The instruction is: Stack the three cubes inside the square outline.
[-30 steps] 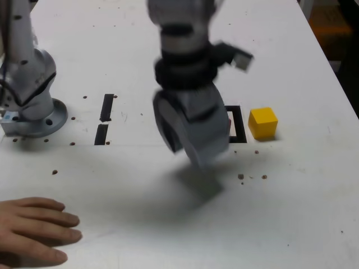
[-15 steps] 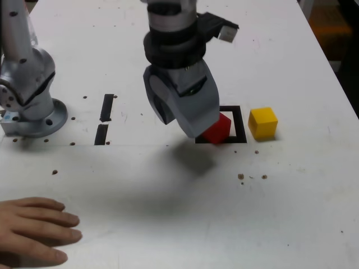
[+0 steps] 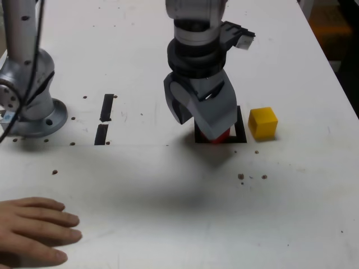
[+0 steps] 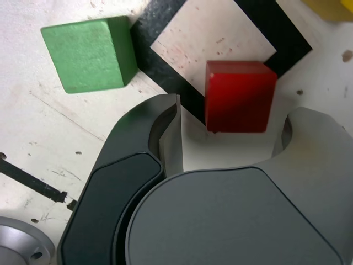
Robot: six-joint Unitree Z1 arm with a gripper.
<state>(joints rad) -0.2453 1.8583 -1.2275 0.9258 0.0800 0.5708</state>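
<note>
Here, in the exterior view, the gripper (image 3: 216,130) hangs low over the square outline (image 3: 241,124), and it hides most of the red cube (image 3: 220,137), of which only a small part shows under the jaws, at the near edge of the outline. The yellow cube (image 3: 263,123) stands just beside the outline, on the exterior view's right, apart from the tape; the green cube cannot be seen in this view. A person's hand (image 3: 35,230) rests flat on the table (image 3: 168,213), well apart from the work. In the wrist view, the gripper (image 4: 229,138) is spread, and the red cube (image 4: 240,96) sits between its jaws, with clear space on one side; whether the other jaw touches it I cannot tell. The red cube lies partly on the black tape of the square outline (image 4: 165,69), turned against the tape's sides, with one corner reaching the white middle. It has no long axis, as all its sides are equal. The green cube (image 4: 89,53) stands just outside the outline, touching or almost touching the tape. To do this step well, I think the jaws should stay wide and go down around the red cube before they close, so the cube is not dragged further off the middle.
</note>
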